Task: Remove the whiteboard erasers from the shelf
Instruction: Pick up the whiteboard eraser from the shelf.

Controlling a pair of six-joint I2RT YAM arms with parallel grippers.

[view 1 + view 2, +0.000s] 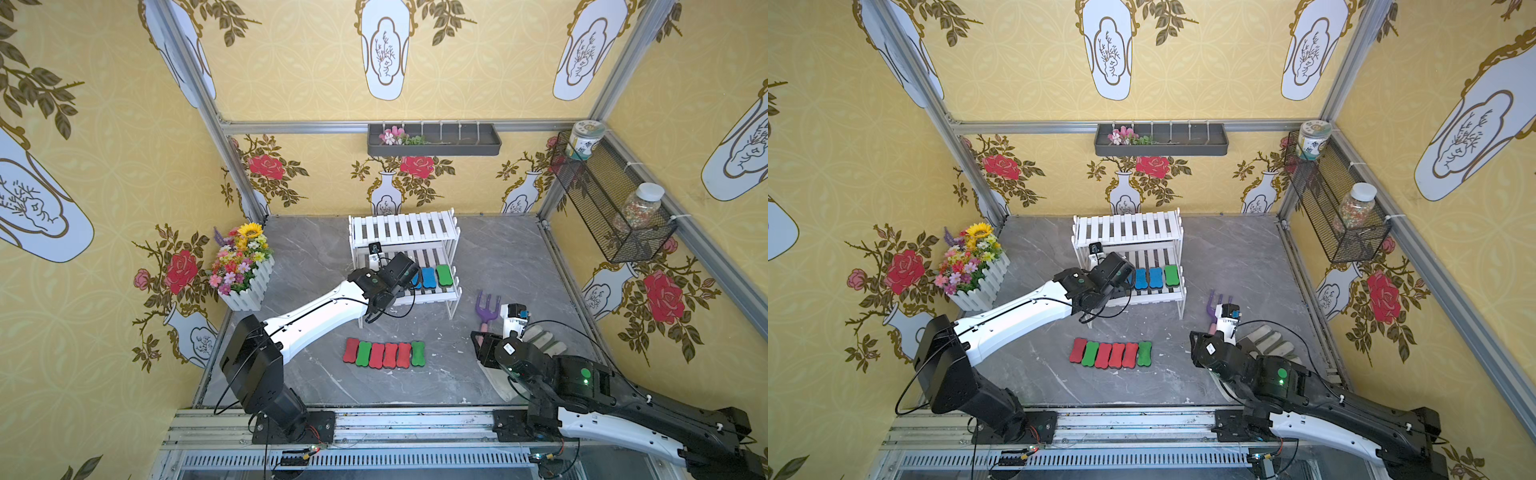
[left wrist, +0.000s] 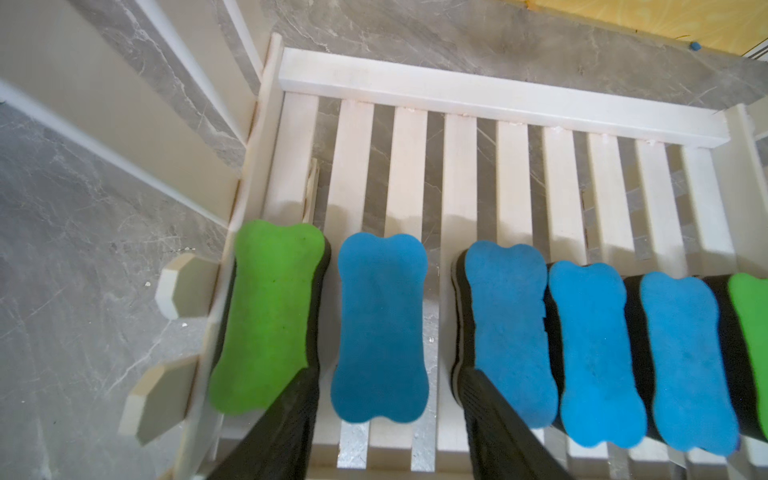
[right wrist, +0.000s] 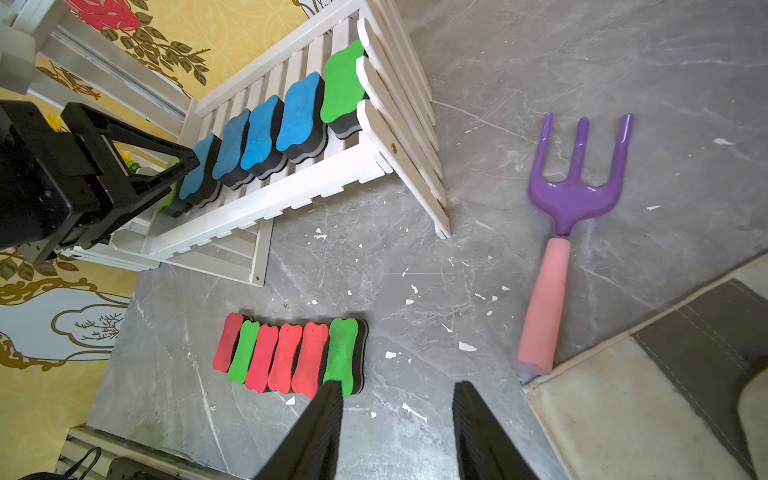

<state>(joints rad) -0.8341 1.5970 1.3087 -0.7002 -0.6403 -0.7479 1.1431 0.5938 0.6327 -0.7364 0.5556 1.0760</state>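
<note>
Left pincer is down at the lower tier of the shelf, jaws open and standing either side of a blue eraser, with a sliver of gap showing on both sides, so nothing is gripped yet. Right pincer hangs open and empty over the table, near the row of six erasers lying there: four red, two green. Six more sit side by side on the lower tier, four blue with a green one at each end. The upper tier looks bare.

From where I stand, the worry is crowding. One finger overlaps the corner of the end green eraser and the other overlaps the next blue one, which sits close. If the jaws close as they stand, I reckon they could pinch or drag a neighbour along, or tip it off the slats. The foam looks soft, so a shallow grip may squash and slip. The shelf seems light on its thin legs. A snag on the front rail during the lift could shift the whole rack.

As for writing, I can read none. The jar up on the wall has a printed label, too small to make out.
</note>
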